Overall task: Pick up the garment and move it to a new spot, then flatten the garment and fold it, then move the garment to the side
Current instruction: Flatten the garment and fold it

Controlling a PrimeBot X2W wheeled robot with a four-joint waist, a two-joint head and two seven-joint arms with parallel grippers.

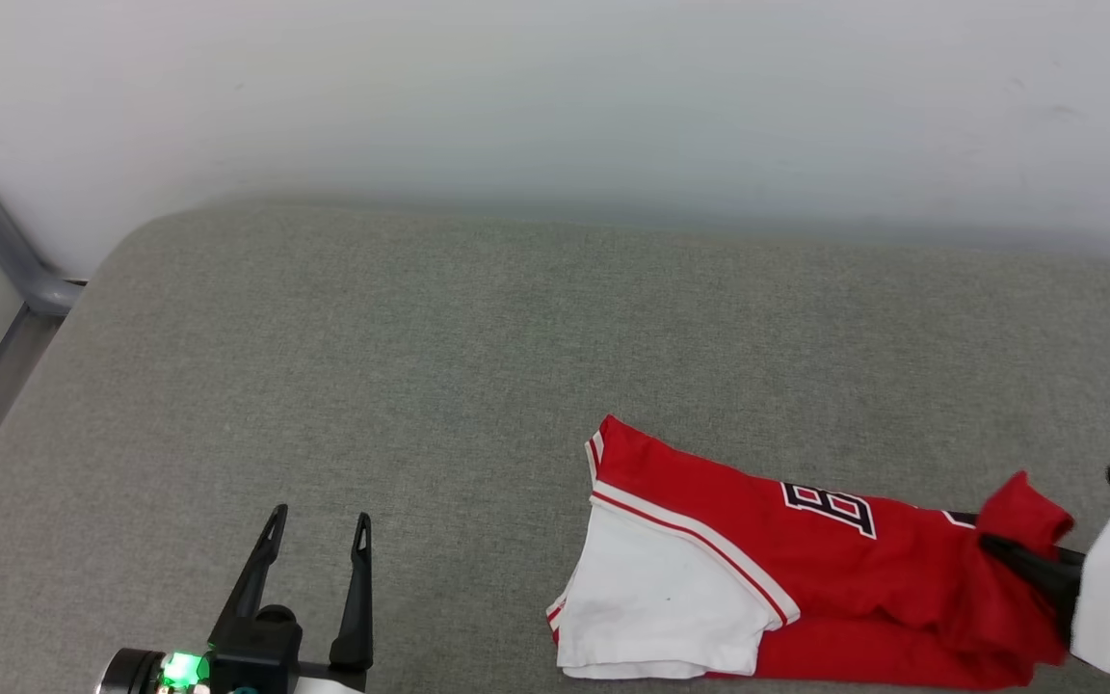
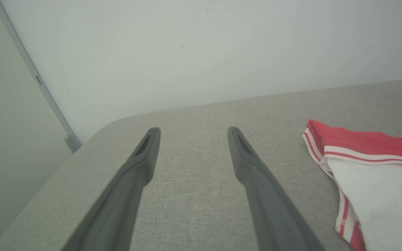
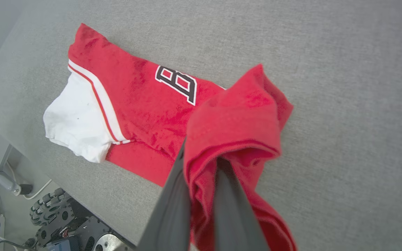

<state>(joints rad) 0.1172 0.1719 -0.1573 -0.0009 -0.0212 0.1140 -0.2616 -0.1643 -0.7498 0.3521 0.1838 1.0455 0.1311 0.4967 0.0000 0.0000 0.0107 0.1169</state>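
The garment [image 1: 757,569], a red jersey with a white sleeve, striped trim and black lettering, lies folded at the near right of the grey padded surface [image 1: 478,347]. My right gripper [image 1: 1003,551] is shut on a bunched red edge of the garment [image 3: 236,122] and holds that edge lifted off the surface; the fingertips are buried in the cloth. My left gripper [image 1: 319,525] hovers open at the lower left, well apart from the garment. Between its two dark fingers [image 2: 141,157] lies bare grey fabric, and the garment's sleeve [image 2: 379,188] lies off to the right.
A pale wall [image 1: 555,96] runs along the far edge of the surface. A grey metal rail [image 1: 6,251] stands at the far left corner. Below the surface's near edge, the robot's wheeled base and cables [image 3: 47,223] rest on the floor.
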